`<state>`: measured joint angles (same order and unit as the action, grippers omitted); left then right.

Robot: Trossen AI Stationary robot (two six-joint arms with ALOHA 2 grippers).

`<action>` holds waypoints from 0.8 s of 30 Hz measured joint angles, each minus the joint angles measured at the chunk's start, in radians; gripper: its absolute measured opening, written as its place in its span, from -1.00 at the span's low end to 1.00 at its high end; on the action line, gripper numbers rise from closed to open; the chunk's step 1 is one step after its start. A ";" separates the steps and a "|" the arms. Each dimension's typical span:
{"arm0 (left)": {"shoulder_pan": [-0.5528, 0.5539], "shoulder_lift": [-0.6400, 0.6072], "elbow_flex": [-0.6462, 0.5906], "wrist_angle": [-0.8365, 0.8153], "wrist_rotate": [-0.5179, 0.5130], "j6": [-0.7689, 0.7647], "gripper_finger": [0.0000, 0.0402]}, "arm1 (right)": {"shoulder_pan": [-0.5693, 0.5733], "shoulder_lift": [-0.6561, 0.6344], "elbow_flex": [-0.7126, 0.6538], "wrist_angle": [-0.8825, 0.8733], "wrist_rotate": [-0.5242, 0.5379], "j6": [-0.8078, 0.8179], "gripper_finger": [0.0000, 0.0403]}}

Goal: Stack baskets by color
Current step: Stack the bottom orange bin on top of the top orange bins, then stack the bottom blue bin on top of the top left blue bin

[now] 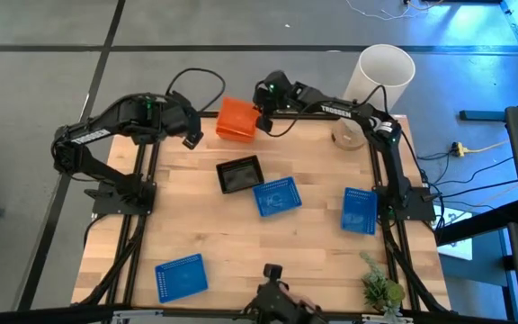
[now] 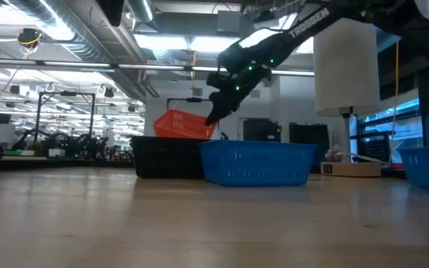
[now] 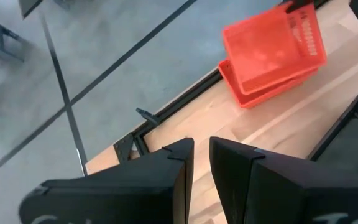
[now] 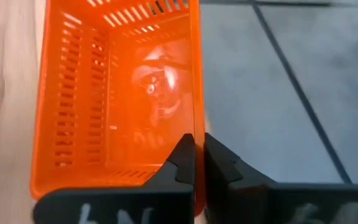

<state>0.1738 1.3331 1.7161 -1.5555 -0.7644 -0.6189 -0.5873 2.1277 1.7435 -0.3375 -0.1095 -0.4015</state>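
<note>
An orange basket (image 1: pixel 235 117) hangs tilted at the table's far edge, with my right gripper (image 1: pixel 261 118) shut on it. The left wrist view shows it (image 3: pixel 272 43) over a second orange basket (image 3: pixel 244 94) that rests on the table. A black basket (image 1: pixel 240 175) sits mid-table. Three blue baskets (image 1: pixel 277 196) (image 1: pixel 359 210) (image 1: pixel 181 276) lie on the table. My left gripper (image 1: pixel 190 137) hovers left of the orange baskets, its fingers a narrow gap apart with nothing between them. My right gripper pinches a side wall of the upper orange basket at its rim (image 4: pixel 196 140), one finger inside and one outside. The fingers slant down from the table's right. The basket is tilted above the lower orange one; whether the two touch, I cannot tell.
A tall white cylinder (image 1: pixel 385 74) stands at the far right corner, with a round wooden base under it. A small plant (image 1: pixel 380 288) sits at the near right corner. Bare wood lies between the baskets.
</note>
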 joint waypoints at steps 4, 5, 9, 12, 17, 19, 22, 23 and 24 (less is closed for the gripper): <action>0.012 0.000 0.000 0.000 0.000 0.000 -0.78 | 0.000 0.008 0.000 -0.048 -0.064 -0.002 -0.98; 0.014 0.000 0.000 0.000 0.000 0.000 -0.78 | 0.000 0.008 0.000 -0.060 -0.072 -0.002 -0.98; 0.016 0.000 0.000 0.000 0.000 0.000 -0.78 | 0.001 0.004 0.000 -0.128 -0.085 -0.003 -0.98; 0.016 0.000 0.000 0.000 0.000 0.000 -0.78 | 0.001 0.003 0.000 -0.167 -0.100 0.013 -0.91; 0.016 0.000 0.000 0.000 0.000 0.000 -0.78 | 0.001 0.003 0.000 -0.191 -0.061 0.075 -0.69; 0.016 0.000 0.000 0.000 0.000 0.000 -0.78 | 0.000 0.003 0.000 -0.192 -0.060 0.075 -0.62; 0.016 0.000 0.000 0.000 0.000 0.000 -0.78 | 0.008 0.003 0.010 -0.210 -0.063 0.079 -0.51; 0.016 0.000 0.000 0.000 0.005 0.000 -0.78 | 0.012 0.003 0.026 -0.237 -0.066 0.079 -0.48; 0.016 0.000 0.000 0.000 0.020 0.000 -0.78 | 0.017 0.003 0.049 -0.264 -0.067 0.081 -0.45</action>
<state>0.1898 1.3331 1.7161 -1.5558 -0.7441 -0.6186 -0.5702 2.1304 1.7920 -0.6019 -0.1765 -0.3207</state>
